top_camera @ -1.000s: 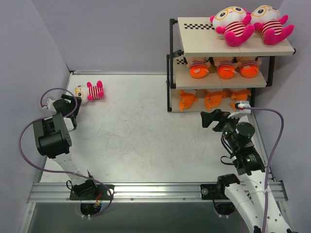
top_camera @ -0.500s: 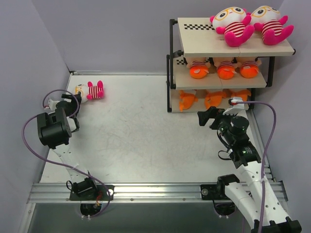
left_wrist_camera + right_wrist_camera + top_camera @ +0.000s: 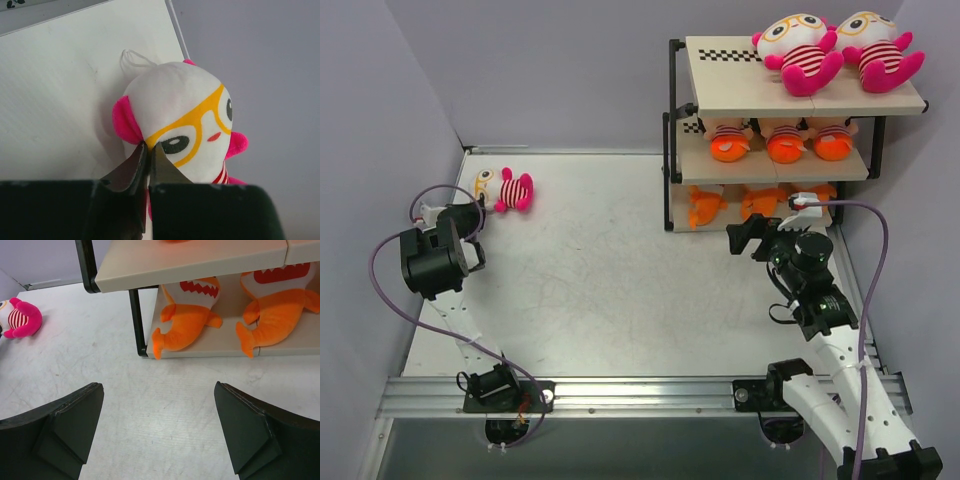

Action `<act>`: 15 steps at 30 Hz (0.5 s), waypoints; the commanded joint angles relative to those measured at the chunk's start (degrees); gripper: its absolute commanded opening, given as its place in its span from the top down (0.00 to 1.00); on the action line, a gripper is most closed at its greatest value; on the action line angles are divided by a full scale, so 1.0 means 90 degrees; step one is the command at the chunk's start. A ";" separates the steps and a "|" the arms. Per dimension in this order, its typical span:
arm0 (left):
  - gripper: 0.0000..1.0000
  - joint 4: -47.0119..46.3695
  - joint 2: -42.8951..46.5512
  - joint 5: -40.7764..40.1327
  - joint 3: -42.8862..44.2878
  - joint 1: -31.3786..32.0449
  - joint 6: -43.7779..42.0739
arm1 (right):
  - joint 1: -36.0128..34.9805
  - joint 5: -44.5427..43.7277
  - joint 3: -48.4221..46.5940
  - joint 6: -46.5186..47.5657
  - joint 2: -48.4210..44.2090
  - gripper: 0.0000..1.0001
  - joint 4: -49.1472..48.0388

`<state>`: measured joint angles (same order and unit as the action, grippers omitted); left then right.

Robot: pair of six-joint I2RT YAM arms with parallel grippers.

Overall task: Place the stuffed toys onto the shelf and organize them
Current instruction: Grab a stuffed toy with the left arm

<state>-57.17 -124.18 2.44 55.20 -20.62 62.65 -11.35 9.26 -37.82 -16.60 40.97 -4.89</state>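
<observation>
Pickup isn't in hand yet: left claw [image 3: 148, 146] is shut on nothing by the glasses doll's head at ten o'clock on the counter [image 3: 600, 280], right claw [image 3: 159, 387] gapes empty; next, grip the doll and lift toward the shelf [image 3: 720, 75].

The left arm [image 3: 432, 265] is reaching toward the far left corner, its left gripper [image 3: 148, 146] shut on nothing beside a stuffed toy [image 3: 175, 105]. The right arm [image 3: 820, 300] is stretching far, wrist bending left, right gripper [image 3: 159, 387] gaping wide, gripping nothing.
</observation>
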 commanded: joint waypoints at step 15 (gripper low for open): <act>0.98 0.0285 0.1521 0.1095 -0.0752 0.0035 -0.0311 | -0.0535 0.0699 -0.0446 0.0389 0.0477 0.06 -0.0082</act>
<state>-55.46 -116.88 8.67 49.30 -20.62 61.30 -14.61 12.73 -39.46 -14.48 44.69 -4.54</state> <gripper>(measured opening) 0.047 0.948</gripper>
